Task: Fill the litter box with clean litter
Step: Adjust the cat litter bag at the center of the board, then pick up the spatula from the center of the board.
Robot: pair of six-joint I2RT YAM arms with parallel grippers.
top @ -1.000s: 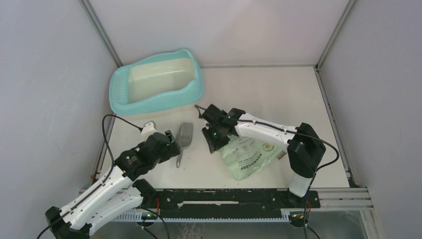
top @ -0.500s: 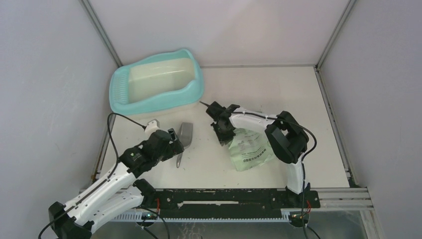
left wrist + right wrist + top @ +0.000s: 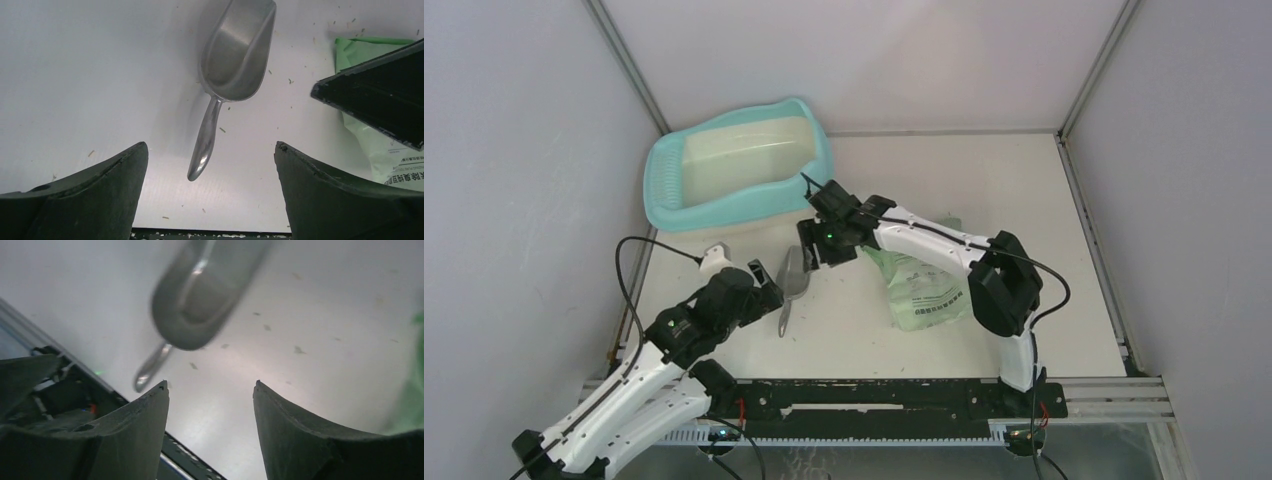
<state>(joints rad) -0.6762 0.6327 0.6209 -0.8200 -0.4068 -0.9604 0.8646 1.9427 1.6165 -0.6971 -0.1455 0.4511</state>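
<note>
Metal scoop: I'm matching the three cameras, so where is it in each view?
Top external: scoop left of centre, handle toward the near edge.
Left wrist: top centre, handle pointing down.
Right wrist: top centre, blurred, handle toward lower left.
Shared landmark: green bag, right of the scoop in every view.

A grey metal scoop (image 3: 792,278) lies on the white table (image 3: 1004,180), hollow side up. Its bowl points toward 12 o'clock and its thin handle toward 6. At the scoop's 3 o'clock, apart from it, a green printed bag (image 3: 927,290) lies flat, crumpled at its 12 o'clock end. A black rail (image 3: 874,398) runs along the table's 6 o'clock edge. Plain grey walls (image 3: 514,150) stand at 9, 12 and 3 o'clock.
</note>
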